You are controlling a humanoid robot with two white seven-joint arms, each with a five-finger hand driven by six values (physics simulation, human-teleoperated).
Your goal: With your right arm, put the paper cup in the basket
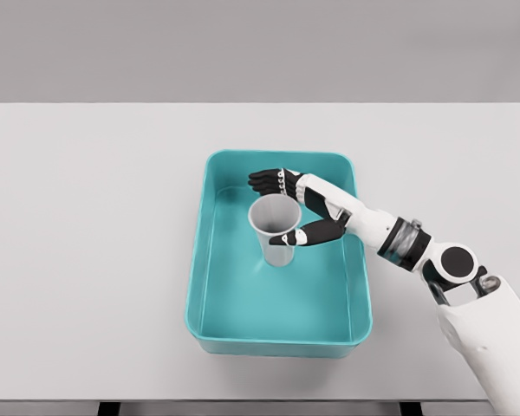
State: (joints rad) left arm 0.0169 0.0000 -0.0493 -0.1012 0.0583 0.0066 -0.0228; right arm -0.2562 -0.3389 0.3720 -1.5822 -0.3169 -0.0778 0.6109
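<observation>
A grey-white paper cup (274, 247) stands upright inside the teal basket (210, 260), in its upper middle part. My right hand (269, 210) reaches in over the basket's right rim and is open around the cup. Its dark fingers (269, 182) lie behind the cup's rim and the thumb (310, 233) is at the cup's near right side. Whether the cup's base touches the basket floor I cannot tell. The left arm does not show.
The basket sits in the middle of a pale grey table (87, 260). The white right forearm (390, 234) crosses the table from the lower right corner. A grey wall stands behind the table's far edge.
</observation>
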